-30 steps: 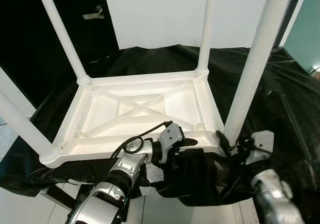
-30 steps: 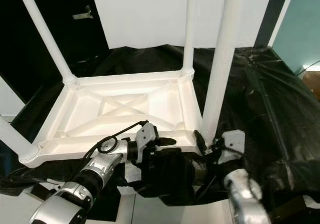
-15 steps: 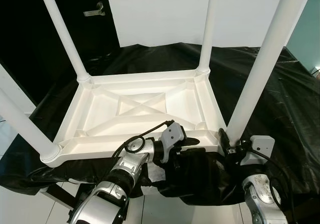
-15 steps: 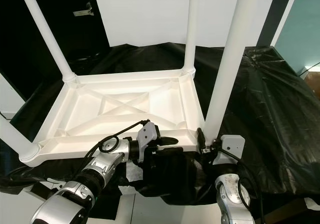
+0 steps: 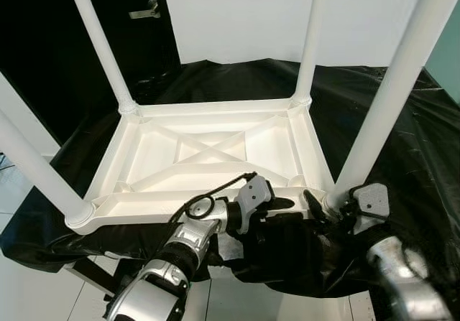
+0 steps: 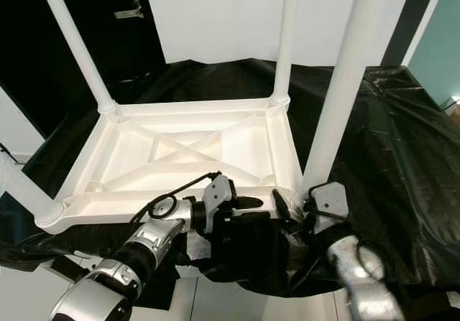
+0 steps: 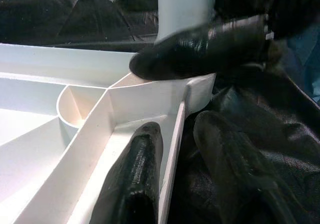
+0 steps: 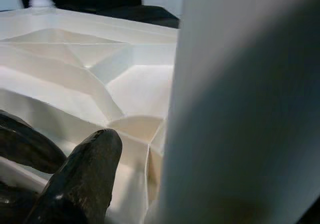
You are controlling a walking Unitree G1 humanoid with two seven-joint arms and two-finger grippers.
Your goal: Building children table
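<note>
A white children's table (image 5: 158, 156) lies upside down on a black cloth, its legs pointing up. My left gripper (image 5: 282, 205) is at the table's near rim (image 7: 172, 149). One of its fingers (image 7: 135, 184) is inside the rim and the other lies outside on the cloth, so it is open around the rim. My right gripper (image 5: 320, 207) is at the foot of the near right leg (image 5: 388, 105). One of its fingers (image 8: 85, 179) stands a little apart from that leg (image 8: 240, 108), and the other is hidden behind it.
Three more legs rise at the far left (image 5: 100, 48), the far right (image 5: 310, 41) and the near left (image 5: 36, 170). The black cloth (image 5: 417, 163) hangs over the platform's front edge. A white panel (image 5: 244, 19) and a dark door (image 5: 147, 8) stand behind. Pale floor (image 5: 29, 292) lies below.
The whole view has shifted slightly, so the camera moved. My right wrist has swung out to the right beside the leg. The left gripper stays around the rim.
</note>
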